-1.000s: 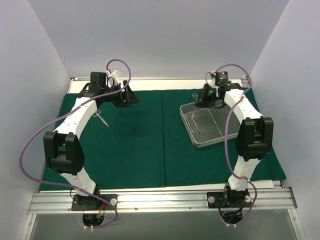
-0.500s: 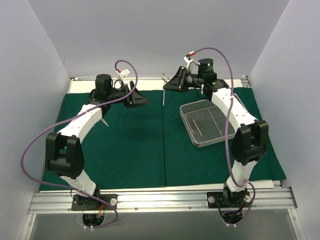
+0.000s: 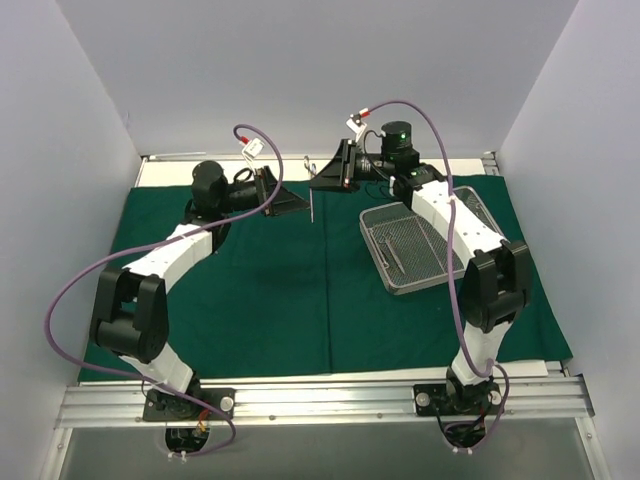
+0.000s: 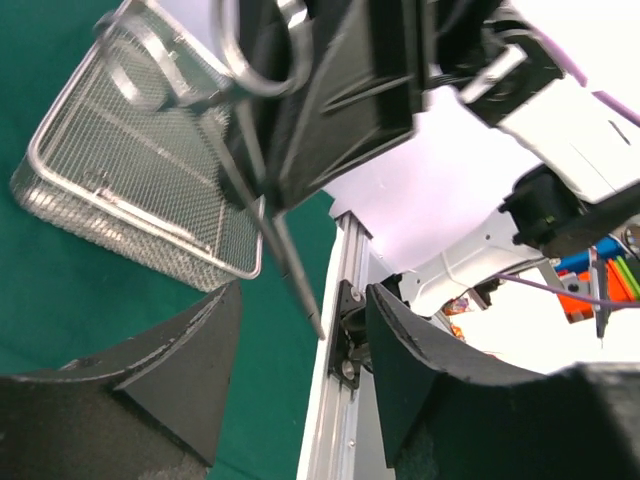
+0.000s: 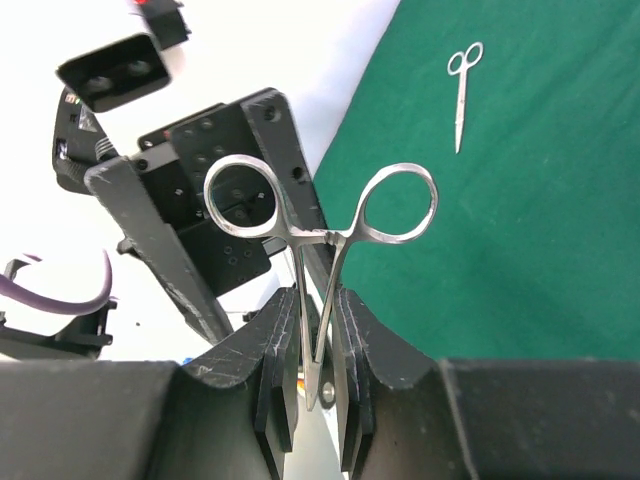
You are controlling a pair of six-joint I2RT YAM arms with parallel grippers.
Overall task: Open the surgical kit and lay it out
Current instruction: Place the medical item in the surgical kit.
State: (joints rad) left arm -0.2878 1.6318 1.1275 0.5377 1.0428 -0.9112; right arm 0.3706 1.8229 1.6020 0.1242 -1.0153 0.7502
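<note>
We see the table (image 3: pixel 165 172) covered nearly edge to edge by the dark green drape (image 3: pixel 270 290), spread flat, with pale strips bare along far and near sides.

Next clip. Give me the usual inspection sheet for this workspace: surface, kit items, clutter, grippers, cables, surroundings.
Surface: green drape spread flat over the table.
Job's things: wire-mesh tray on the drape's right side, with thin instruments in it; small scissors lying on the drape; ring-handled forceps held in the air.
Clutter: nothing seen.
Grippers: right gripper shut on the ring-handled forceps below the rings; left gripper open, facing it, the forceps tip close to its fingers.
Cables: purple cables loop from both arms.
Surroundings: white walls on three sides; metal rail at the near edge.
</note>
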